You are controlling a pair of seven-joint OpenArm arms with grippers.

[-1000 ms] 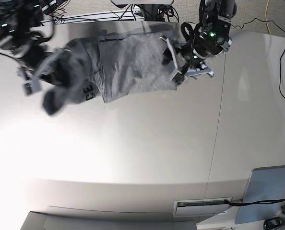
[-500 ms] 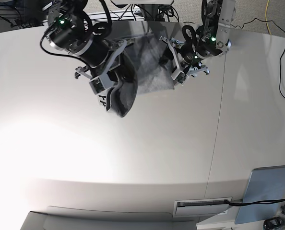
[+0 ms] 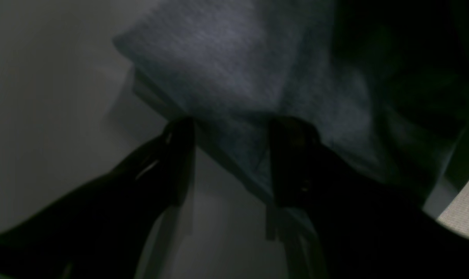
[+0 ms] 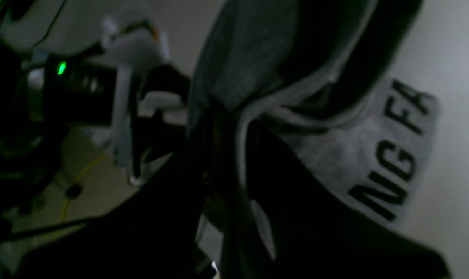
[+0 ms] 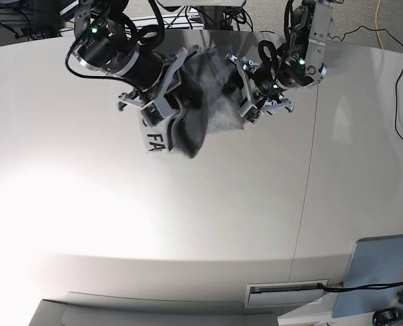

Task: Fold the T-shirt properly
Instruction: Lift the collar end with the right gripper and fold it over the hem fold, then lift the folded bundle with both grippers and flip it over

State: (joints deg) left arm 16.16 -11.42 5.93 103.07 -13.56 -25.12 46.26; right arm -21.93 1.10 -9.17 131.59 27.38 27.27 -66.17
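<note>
The heather-grey T-shirt (image 5: 218, 102) lies bunched at the far middle of the white table (image 5: 208, 224). My right gripper (image 5: 166, 112) is shut on a fold of it, held above the table. A part with black letters "FA" (image 5: 154, 141) lies on the table beside the held fold. The right wrist view shows the T-shirt (image 4: 378, 155) draped across my closed right gripper (image 4: 223, 155), with the print "NG FA" showing. My left gripper (image 5: 245, 102) stands open at the shirt's right edge. In its wrist view the hem of the T-shirt (image 3: 238, 69) runs between the spread fingers of the left gripper (image 3: 234, 135).
A blue-grey pad (image 5: 381, 272) lies at the near right corner. A slot (image 5: 286, 292) sits in the front edge. Cables run along the far edge, a yellow one (image 5: 378, 20) among them. A seam (image 5: 310, 176) crosses the table right of centre.
My right arm has swung from the far left toward the middle, carrying the gripped part of the shirt over the rest. The left gripper stayed open at the right edge.
</note>
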